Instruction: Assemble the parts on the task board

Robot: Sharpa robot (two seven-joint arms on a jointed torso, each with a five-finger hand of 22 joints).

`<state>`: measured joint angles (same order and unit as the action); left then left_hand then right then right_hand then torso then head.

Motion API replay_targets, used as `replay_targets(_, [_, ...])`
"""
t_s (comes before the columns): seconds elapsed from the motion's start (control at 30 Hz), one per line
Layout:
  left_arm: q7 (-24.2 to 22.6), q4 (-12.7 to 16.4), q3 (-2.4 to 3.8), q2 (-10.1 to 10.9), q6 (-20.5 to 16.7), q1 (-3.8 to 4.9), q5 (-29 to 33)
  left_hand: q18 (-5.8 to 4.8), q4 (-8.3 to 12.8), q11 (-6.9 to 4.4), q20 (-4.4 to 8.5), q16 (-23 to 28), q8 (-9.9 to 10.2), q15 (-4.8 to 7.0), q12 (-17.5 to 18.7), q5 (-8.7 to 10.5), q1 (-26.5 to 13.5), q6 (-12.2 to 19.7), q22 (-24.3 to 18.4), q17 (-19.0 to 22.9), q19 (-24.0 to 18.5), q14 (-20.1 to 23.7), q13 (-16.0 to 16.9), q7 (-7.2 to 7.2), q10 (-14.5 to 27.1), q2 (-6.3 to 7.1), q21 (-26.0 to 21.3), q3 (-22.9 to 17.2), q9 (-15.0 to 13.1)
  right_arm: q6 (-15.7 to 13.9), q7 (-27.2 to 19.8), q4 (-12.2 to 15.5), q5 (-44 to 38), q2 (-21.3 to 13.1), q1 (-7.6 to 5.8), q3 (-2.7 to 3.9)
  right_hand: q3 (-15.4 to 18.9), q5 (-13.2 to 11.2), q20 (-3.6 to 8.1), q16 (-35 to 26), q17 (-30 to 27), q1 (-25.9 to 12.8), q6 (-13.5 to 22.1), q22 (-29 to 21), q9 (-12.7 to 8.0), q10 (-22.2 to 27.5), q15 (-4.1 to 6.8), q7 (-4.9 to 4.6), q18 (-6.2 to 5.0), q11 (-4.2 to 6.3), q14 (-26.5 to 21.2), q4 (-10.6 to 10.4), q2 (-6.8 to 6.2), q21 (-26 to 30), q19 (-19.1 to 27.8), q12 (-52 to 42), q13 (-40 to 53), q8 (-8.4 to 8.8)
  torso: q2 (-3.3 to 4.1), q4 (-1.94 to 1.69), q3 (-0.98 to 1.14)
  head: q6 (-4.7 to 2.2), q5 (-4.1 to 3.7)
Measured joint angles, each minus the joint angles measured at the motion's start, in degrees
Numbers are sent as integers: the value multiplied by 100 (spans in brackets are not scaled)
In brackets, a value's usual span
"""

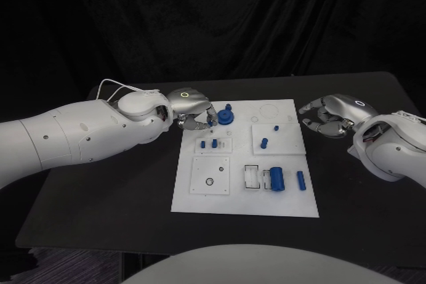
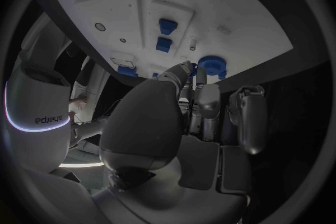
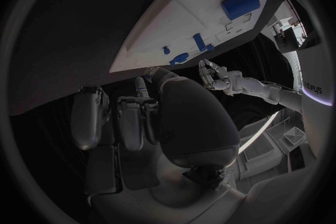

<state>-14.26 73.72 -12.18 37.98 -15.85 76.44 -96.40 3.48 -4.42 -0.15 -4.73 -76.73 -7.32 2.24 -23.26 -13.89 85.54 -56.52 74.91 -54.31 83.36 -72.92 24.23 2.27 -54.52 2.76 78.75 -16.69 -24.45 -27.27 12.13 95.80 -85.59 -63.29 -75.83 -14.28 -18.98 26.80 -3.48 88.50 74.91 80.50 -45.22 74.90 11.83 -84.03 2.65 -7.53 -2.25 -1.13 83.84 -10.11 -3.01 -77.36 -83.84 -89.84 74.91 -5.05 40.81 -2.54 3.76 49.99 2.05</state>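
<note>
One white task board (image 1: 239, 198) is lying in the middle of the black table (image 1: 106, 198), and several blue parts are showing on it. A round blue piece (image 1: 227, 117) is sitting at the board's eleven o'clock corner. Two small blue blocks (image 1: 208, 144) are lying side by side just below it, in a shallow raised panel. A slim blue peg (image 1: 265, 142) and a tiny blue stub (image 1: 275, 129) are standing on the square panel at about one o'clock. Toward five o'clock a thick blue cylinder (image 1: 276, 178) is lying in a recess, with a thin blue bar (image 1: 301, 180) near it on the right. A plain square panel with a small ring mark is occupying the seven o'clock quarter.

The left hand (image 1: 194, 114) is reaching in at the eleven o'clock corner — its fingers are curling beside the round blue piece, gripping a small blue part. The right hand (image 1: 327, 117) is hovering off the board's two o'clock edge, well apart from every part, fingers curled inward on nothing.

Bare black table is running around the board's sides, widest at nine and three o'clock.
</note>
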Motion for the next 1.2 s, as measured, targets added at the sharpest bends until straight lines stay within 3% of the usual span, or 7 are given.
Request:
replay_targets(0.2, [74, -144, 2, -87, 121, -79, 0, 1, 0, 6, 0, 0, 22, 0, 27, 0, 0, 11, 0, 67, 0, 1, 0, 11, -5, 0, 0, 0, 0, 11, -1, 0, 0, -6, 13, -2, 0, 0, 0, 0, 0, 0, 0, 0, -1, 0, 0, 0, 0, 0, 0, 0, 0, 0, 0, 0, 0, 0, 9, -14, -13, 0, -15])
replay_targets(0.53, [137, -269, 0, -171, 217, -157, -1, 1, -17, 6, 0, 24, 61, 1, 96, 22, -23, 21, 0, 138, 0, 1, -14, 20, -5, 23, -22, -17, -3, 30, -1, 5, 1, -22, 17, 0, -1, 0, 0, 0, 0, 0, 0, 0, -1, 0, 0, 0, 0, 0, 0, 1, 0, 0, 0, 0, 0, 0, 23, -6, -24, 0, -13])
replay_targets(1.2, [140, -291, 9, -238, 219, -196, 4, 1, -18, 8, 0, 71, 67, -21, 97, 22, -23, 22, 0, 222, -1, 24, -20, 19, -4, 23, -82, -17, 1, 62, 1, 6, 1, -26, 21, -1, -33, 0, 0, 0, 0, 0, 0, 0, -5, 0, 0, 0, 0, 0, 0, 1, 0, 0, 0, 0, 4, 0, 27, -7, -7, 0, -24])
